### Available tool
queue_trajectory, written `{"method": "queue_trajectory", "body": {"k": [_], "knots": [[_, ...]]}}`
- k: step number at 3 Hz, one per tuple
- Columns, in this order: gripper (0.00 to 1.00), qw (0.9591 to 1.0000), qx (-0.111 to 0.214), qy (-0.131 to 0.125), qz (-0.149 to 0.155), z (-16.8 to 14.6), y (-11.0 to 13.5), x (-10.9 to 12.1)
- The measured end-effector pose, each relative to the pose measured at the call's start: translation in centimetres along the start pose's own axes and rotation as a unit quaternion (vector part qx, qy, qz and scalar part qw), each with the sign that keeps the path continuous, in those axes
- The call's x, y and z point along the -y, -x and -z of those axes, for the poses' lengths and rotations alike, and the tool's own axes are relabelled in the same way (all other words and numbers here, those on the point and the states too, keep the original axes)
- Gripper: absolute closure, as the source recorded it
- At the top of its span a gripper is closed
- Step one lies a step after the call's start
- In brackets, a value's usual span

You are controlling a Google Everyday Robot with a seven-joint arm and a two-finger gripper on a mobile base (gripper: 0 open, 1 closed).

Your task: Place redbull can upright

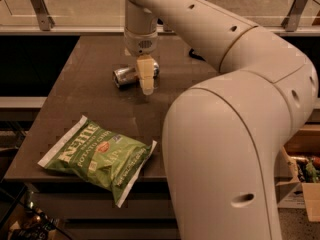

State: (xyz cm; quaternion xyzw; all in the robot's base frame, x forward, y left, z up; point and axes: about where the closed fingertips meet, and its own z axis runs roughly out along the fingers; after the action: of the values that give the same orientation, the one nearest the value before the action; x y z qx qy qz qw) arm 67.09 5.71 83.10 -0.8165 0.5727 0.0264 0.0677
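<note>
Since the redbull can (125,76) lying on the bench (90,101) looks light, slick, dentable, grip mid-body gently; the claw (146,81) hangs over it, open, not clamped.

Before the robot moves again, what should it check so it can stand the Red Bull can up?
1. Redbull can upright? Not ok: it lies on its side on the table.
2. Gripper at the can? Ok: it points straight down over the can's right part.
3. Can firmly held? Not ok: the gripper is open.
4. Green chip bag out of the way? Ok: it lies apart from the can, near the table's front edge.
5. Can safe from falling off? Ok: it sits well in from the edges.
</note>
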Motion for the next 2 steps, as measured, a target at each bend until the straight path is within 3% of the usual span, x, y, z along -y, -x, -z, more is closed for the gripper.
{"method": "queue_trajectory", "body": {"k": [1, 2], "knots": [[0.0, 1.0, 0.0, -0.001, 0.003, -0.02, 0.05, 0.05], [0.19, 1.0, 0.002, -0.004, 0.003, -0.32, 0.16, 0.34]]}}
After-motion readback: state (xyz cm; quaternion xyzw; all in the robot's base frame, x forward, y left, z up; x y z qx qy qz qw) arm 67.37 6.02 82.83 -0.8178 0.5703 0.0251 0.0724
